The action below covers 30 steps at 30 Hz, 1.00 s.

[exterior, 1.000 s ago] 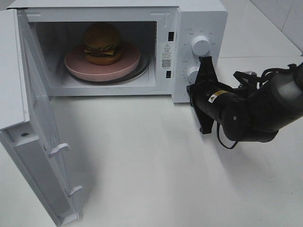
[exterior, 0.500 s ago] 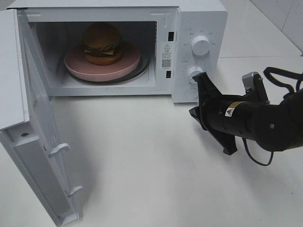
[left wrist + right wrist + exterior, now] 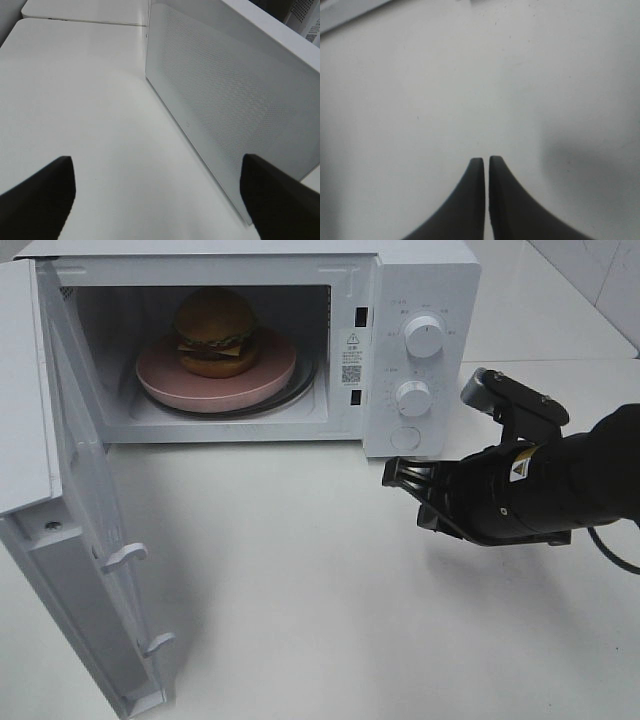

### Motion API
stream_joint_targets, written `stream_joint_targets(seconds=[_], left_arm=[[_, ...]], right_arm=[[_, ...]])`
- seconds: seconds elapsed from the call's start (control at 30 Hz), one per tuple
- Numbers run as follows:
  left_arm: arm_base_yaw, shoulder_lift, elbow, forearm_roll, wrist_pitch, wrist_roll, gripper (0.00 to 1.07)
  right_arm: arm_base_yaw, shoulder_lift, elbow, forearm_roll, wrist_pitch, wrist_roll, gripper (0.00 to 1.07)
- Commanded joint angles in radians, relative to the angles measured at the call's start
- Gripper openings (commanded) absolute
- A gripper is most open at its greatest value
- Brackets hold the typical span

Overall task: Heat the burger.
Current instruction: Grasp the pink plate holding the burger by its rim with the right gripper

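Note:
The burger (image 3: 215,330), with its glossy brown bun, sits on a round pink plate (image 3: 160,380) inside the white microwave (image 3: 420,280), whose door (image 3: 85,530) hangs wide open to the left. My right gripper (image 3: 398,476) is shut and empty. It hovers low over the table in front of the control panel, pointing left, below the lower knob (image 3: 412,398). In the right wrist view the right gripper (image 3: 486,160) has its fingers pressed together over bare table. My left gripper (image 3: 156,160) is open and empty beside a perforated white microwave panel (image 3: 225,95). It does not show in the exterior view.
The upper knob (image 3: 424,337) sits above the lower one on the panel. The open door juts out toward the table's front left. The white table (image 3: 300,590) spreads in front of the microwave. A tiled wall (image 3: 600,280) stands at the back right.
My right gripper has come away from the lower knob and turned to point left. The door and burger have not moved.

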Motion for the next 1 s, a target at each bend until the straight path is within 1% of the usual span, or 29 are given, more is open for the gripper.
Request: stream_joint_targets(seconds=[0.03,0.07,0.17,0.23,0.27,0.3,0.33,0.37,0.4,0.43,0.47,0.5,0.53,0.57,0.6,0.63,0.67,0.7,0.73,0.77,0.83,0.87,0.9,0.97,1.0], left_arm=[[0.0,-0.005,0.005,-0.007,0.001,0.002,0.82],[0.0,-0.005,0.005,-0.007,0.001,0.002,0.82],[0.0,-0.005,0.005,-0.007,0.001,0.002,0.82],[0.0,-0.005,0.005,-0.007,0.001,0.002,0.82],[0.0,-0.005,0.005,-0.007,0.001,0.002,0.82],[0.0,-0.005,0.005,-0.007,0.001,0.002,0.82],[0.0,-0.005,0.005,-0.007,0.001,0.002,0.82],[0.0,-0.005,0.005,-0.007,0.001,0.002,0.82],[0.0,-0.005,0.005,-0.007,0.001,0.002,0.82],[0.0,-0.005,0.005,-0.007,0.001,0.002,0.82],[0.0,-0.005,0.005,-0.007,0.001,0.002,0.82],[0.0,-0.005,0.005,-0.007,0.001,0.002,0.82],[0.0,-0.005,0.005,-0.007,0.001,0.002,0.82],[0.0,-0.005,0.005,-0.007,0.001,0.002,0.82],[0.0,-0.005,0.005,-0.007,0.001,0.002,0.82],[0.0,-0.005,0.005,-0.007,0.001,0.002,0.82],[0.0,-0.005,0.005,-0.007,0.001,0.002,0.82],[0.0,-0.005,0.005,-0.007,0.001,0.002,0.82],[0.0,-0.005,0.005,-0.007,0.001,0.002,0.82],[0.0,-0.005,0.005,-0.007,0.001,0.002,0.82],[0.0,-0.005,0.005,-0.007,0.001,0.002,0.82],[0.0,-0.005,0.005,-0.007,0.001,0.002,0.82],[0.0,-0.005,0.005,-0.007,0.001,0.002,0.82],[0.0,-0.005,0.005,-0.007,0.001,0.002,0.82],[0.0,-0.005,0.005,-0.007,0.001,0.002,0.82]], right_arm=[[-0.002,-0.056,-0.027,-0.014,0.139,-0.168,0.03],[-0.002,-0.078,-0.048,-0.018,0.22,-0.233,0.04],[-0.002,-0.088,-0.063,-0.029,0.254,-0.257,0.04],[-0.002,-0.102,-0.138,-0.073,0.433,-0.392,0.04],[-0.002,-0.102,-0.138,-0.073,0.433,-0.392,0.04],[-0.002,-0.102,-0.161,-0.086,0.479,-0.441,0.04],[-0.002,-0.102,-0.197,-0.102,0.556,-0.545,0.04],[-0.002,-0.102,-0.197,-0.102,0.556,-0.545,0.04],[-0.002,-0.102,-0.219,-0.114,0.595,-0.607,0.04],[-0.002,-0.102,-0.262,-0.124,0.667,-0.738,0.04],[-0.002,-0.102,-0.262,-0.124,0.667,-0.738,0.04],[-0.002,-0.102,-0.301,-0.136,0.72,-0.854,0.04],[-0.002,-0.102,-0.301,-0.136,0.72,-0.854,0.04],[-0.002,-0.102,-0.316,-0.142,0.741,-0.917,0.04],[-0.002,-0.102,-0.349,-0.153,0.766,-1.046,0.04],[-0.002,-0.102,-0.349,-0.153,0.766,-1.046,0.04],[-0.002,-0.102,-0.362,-0.16,0.775,-1.099,0.04],[-0.002,-0.102,-0.385,-0.165,0.783,-1.214,0.04],[-0.002,-0.102,-0.385,-0.165,0.783,-1.214,0.04],[-0.002,-0.102,-0.406,-0.165,0.774,-1.336,0.04],[-0.002,-0.102,-0.414,-0.165,0.769,-1.381,0.04],[-0.002,-0.102,-0.428,-0.165,0.764,-1.478,0.05],[-0.002,-0.102,-0.428,-0.165,0.764,-1.478,0.05],[-0.002,-0.102,-0.445,-0.172,0.748,-1.578,0.07],[-0.002,-0.102,-0.445,-0.172,0.748,-1.578,0.07]])
